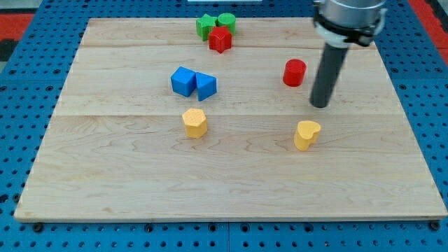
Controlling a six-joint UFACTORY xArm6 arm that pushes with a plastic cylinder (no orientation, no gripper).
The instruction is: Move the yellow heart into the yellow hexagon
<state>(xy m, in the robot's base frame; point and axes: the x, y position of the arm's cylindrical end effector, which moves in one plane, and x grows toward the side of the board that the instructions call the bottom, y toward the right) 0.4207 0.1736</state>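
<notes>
The tip (320,105) is hovering just above-right of the yellow heart (306,134), red cylinder (295,72) behind it. The hexagon (195,122) is sitting well off to the view's left on the counter (231,189). No pincer here, just rod; it's needing the heart's right flank.

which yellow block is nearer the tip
The yellow heart, at the view's right just below my tip; the yellow hexagon sits far off to the left.
</notes>
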